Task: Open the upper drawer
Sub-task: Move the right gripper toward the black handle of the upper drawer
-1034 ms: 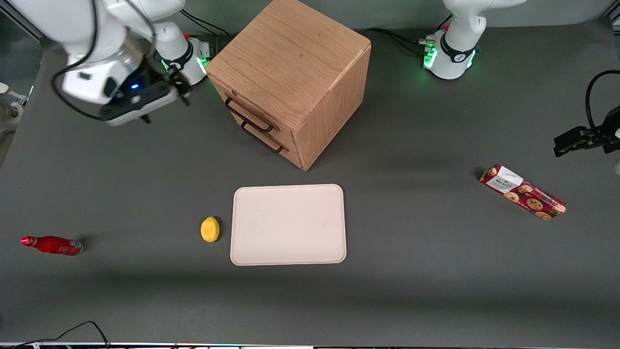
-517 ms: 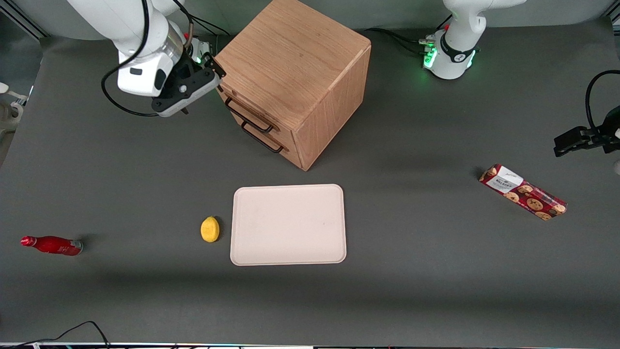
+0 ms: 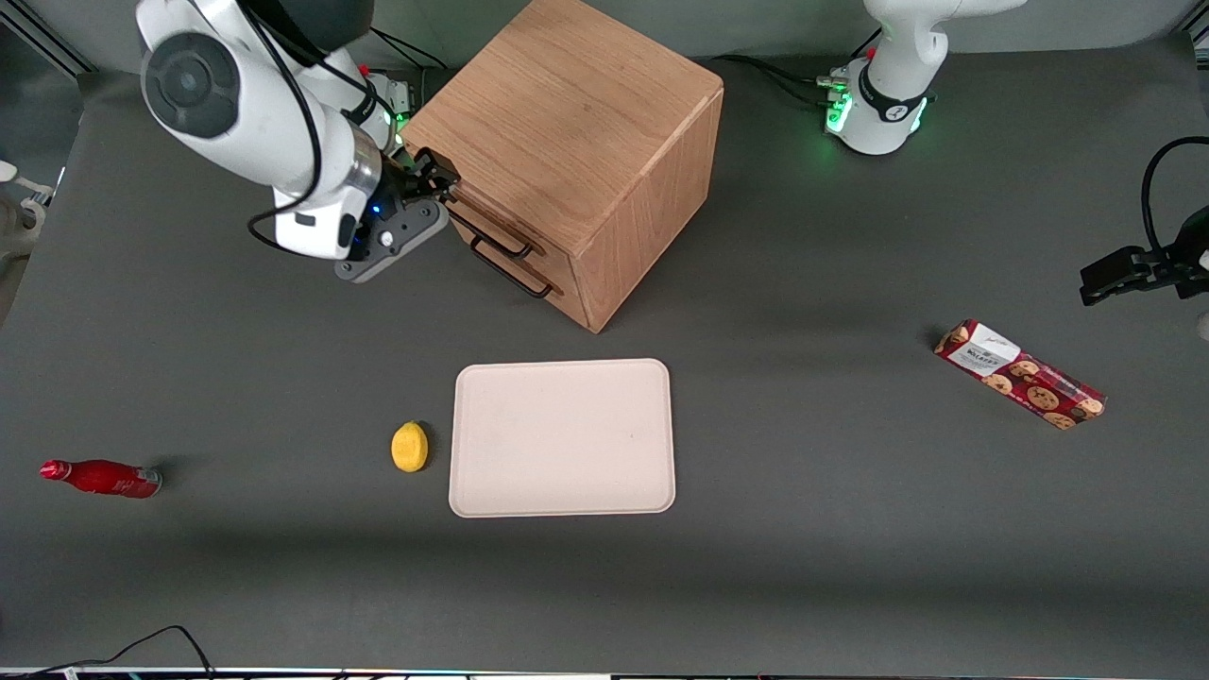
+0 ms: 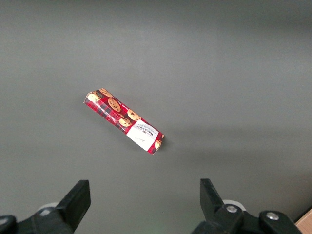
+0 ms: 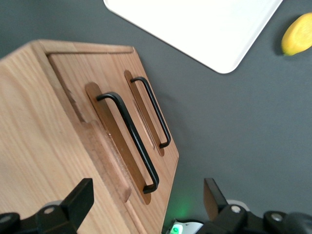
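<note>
The oak cabinet (image 3: 567, 113) stands at the table's back, both drawers shut. The upper drawer (image 3: 469, 215) shows its black bar handle (image 3: 491, 233), with the lower drawer's handle (image 3: 510, 274) below it. My right gripper (image 3: 436, 179) is open and empty, high in front of the upper drawer at the end of its handle that is farther from the front camera. In the right wrist view the upper handle (image 5: 129, 139) runs toward the gap of the gripper (image 5: 146, 204). The handle's end lies between the two spread fingers (image 5: 78, 200), well ahead of them. The lower handle (image 5: 152, 113) lies beside it.
A white tray (image 3: 562, 439) lies nearer the front camera than the cabinet, with a yellow lemon (image 3: 409, 446) beside it. A red bottle (image 3: 99, 477) lies toward the working arm's end. A cookie box (image 3: 1020, 373) lies toward the parked arm's end.
My right gripper has swung from the working arm's end of the table to the cabinet's front, dropping but still well above the upper drawer's handle. The drawers have not moved.
</note>
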`<state>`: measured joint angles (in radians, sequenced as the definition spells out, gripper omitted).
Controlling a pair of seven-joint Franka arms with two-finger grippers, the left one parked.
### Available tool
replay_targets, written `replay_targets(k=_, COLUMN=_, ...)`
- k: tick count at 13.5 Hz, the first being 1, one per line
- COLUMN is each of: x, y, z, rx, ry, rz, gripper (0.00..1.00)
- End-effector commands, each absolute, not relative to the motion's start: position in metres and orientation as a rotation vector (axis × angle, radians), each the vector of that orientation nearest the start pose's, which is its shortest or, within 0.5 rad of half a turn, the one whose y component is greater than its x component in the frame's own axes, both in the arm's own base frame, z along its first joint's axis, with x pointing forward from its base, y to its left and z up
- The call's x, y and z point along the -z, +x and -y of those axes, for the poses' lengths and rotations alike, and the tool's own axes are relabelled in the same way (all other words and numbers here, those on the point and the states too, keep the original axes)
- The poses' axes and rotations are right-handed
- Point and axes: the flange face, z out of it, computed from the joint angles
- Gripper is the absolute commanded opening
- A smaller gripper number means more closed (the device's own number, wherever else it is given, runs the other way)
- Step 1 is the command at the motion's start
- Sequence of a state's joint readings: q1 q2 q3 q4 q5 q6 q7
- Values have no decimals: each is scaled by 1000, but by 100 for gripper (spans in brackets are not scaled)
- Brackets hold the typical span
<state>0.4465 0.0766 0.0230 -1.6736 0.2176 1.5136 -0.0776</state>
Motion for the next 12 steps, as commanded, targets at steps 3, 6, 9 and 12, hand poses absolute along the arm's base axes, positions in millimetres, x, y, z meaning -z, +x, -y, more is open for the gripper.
replay_targets(k=3, x=-491, y=491, z=-272, rx=-516, ry=-2753, rz=899, gripper=100)
replay_targets(k=6, x=-481, y=494, z=-273, rx=-511, ry=-2692, rz=1020, gripper=100)
replay_targets(k=9, x=-454, y=487, z=-277, rx=-547, ry=-2612, rz=1037, gripper=100)
replay_targets(k=12, x=-432, y=483, z=-281, rx=-538, ry=-2599, rz=1038, gripper=100)
